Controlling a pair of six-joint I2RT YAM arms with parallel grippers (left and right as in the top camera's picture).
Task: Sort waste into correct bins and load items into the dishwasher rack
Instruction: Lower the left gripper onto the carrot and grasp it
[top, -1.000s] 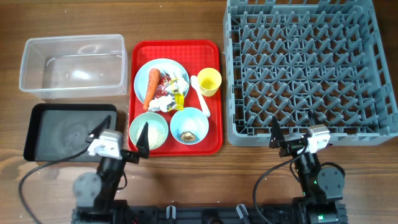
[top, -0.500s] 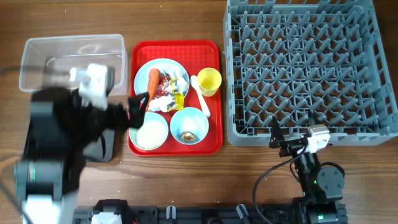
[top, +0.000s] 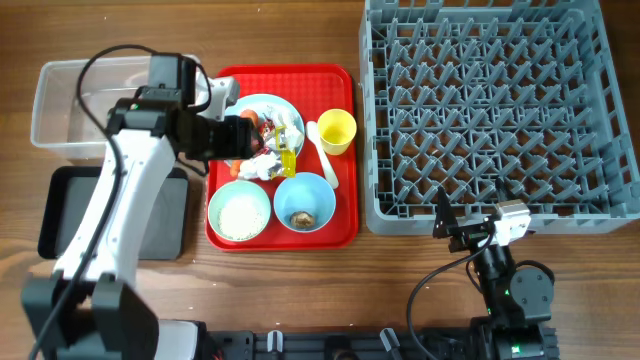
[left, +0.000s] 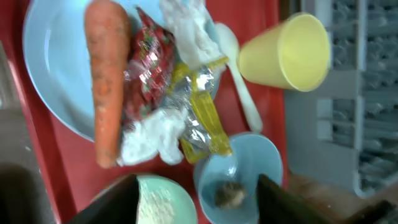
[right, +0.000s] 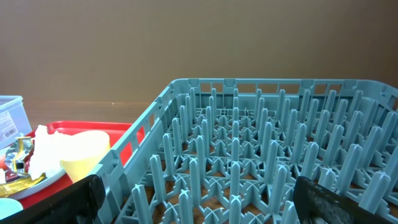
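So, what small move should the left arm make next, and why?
Probably lower the left gripper onto the carrot and close on it. The jaws stand open and empty above the light blue plate, and the carrot lies uncovered there, beside the wrappers.

Serving tray (top: 342, 85): red.
Carrot (left: 106, 81): orange.
Plate (left: 53, 74): light blue.
Cup (left: 286, 53): yellow.
Wrappers (left: 146, 68): red, yellow.
Rack (top: 490, 100) right of tray: grey lattice.
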